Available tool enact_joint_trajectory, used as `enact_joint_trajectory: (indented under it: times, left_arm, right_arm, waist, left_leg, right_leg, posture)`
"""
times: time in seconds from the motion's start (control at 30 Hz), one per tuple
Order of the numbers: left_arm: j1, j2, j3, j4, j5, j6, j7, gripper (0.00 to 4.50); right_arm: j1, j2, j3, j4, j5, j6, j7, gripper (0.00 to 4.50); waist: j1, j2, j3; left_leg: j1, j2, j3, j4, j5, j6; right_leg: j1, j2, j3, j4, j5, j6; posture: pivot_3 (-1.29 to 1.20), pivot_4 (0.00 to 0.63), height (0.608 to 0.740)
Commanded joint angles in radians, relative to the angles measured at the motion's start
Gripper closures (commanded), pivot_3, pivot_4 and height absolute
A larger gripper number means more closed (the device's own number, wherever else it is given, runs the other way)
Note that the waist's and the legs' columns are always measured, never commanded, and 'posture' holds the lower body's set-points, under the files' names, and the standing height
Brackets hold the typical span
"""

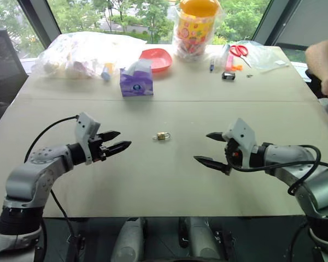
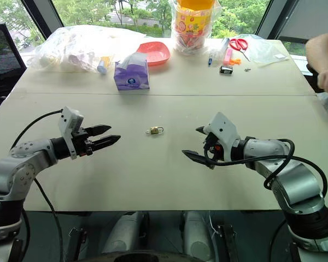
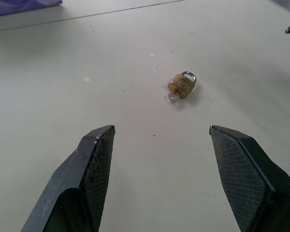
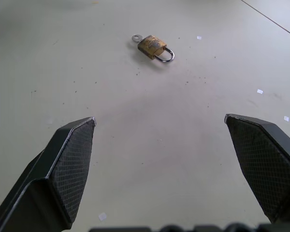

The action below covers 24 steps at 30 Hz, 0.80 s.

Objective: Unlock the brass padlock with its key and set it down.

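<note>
The brass padlock (image 1: 163,136) lies flat on the table (image 1: 153,185) between my two grippers, its silver shackle looking closed. A small silver key (image 3: 173,97) sticks out of the bottom of its body. The padlock (image 3: 182,85) lies some way beyond my left fingertips, and the padlock (image 4: 154,47) likewise sits well past my right ones. My left gripper (image 1: 119,140) hovers to the padlock's left, open and empty. On the other side, my right gripper (image 1: 210,148) is open wide and holds nothing.
A purple tissue box (image 1: 136,80), a red dish (image 1: 156,58), a clear bag of items (image 1: 87,53), a yellow-lidded jar (image 1: 197,27), red-handled scissors (image 1: 239,51) and small parts stand along the far side. A person's arm (image 1: 323,65) rests at the far right edge.
</note>
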Motion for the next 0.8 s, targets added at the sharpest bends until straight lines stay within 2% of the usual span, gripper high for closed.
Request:
enact_joint_trajectory:
  times: [0.03,0.17,0.5,0.63,0.8]
  left_arm:
    - [-0.003,-0.003,0.031,-0.044,-0.007,-0.013,0.023,1.27]
    - [-0.007,-0.019,0.043,-0.039,-0.012,-0.015,0.051,1.27]
    - [-0.012,0.011,0.030,-0.051,-0.011,-0.003,0.020,1.27]
    - [-0.063,0.098,0.009,0.001,0.013,-0.017,-0.072,1.27]
    - [-0.103,0.220,-0.018,0.075,0.009,-0.020,-0.232,1.27]
  right_arm:
    - [-0.028,0.010,-0.004,-0.010,-0.007,-0.037,-0.019,0.00]
    - [-0.036,0.006,0.011,0.005,-0.016,-0.056,-0.019,0.00]
    - [-0.108,0.018,0.041,0.077,-0.035,-0.093,-0.019,0.00]
    - [-0.280,0.075,0.129,0.240,-0.083,-0.020,-0.056,0.00]
    - [-0.466,0.114,0.300,0.414,-0.155,-0.091,0.069,0.00]
  waist:
    - [0.000,0.000,0.000]
    - [0.000,0.000,0.000]
    - [0.000,0.000,0.000]
    - [-0.007,0.000,0.000]
    - [-0.019,0.000,0.000]
  left_leg:
    - [0.000,0.000,0.000,0.000,0.000,0.000]
    - [0.001,0.000,0.000,0.001,0.000,0.000]
    - [0.001,0.000,0.000,0.001,0.000,0.000]
    - [0.001,0.000,0.001,0.003,0.000,0.000]
    - [0.003,0.000,0.001,0.002,0.000,0.000]
  right_leg:
    - [0.000,0.000,0.000,0.000,0.000,0.000]
    - [0.000,0.000,0.000,0.001,0.000,0.000]
    - [0.001,0.000,0.000,0.001,0.000,0.000]
    - [0.001,0.001,0.000,0.003,0.002,0.000]
    - [0.001,0.003,0.000,0.003,0.002,-0.002]
  posture:
    - [0.00,0.150,0.740]
    - [0.00,0.150,0.740]
    - [0.00,0.150,0.740]
    - [0.00,0.150,0.740]
    - [0.00,0.150,0.740]
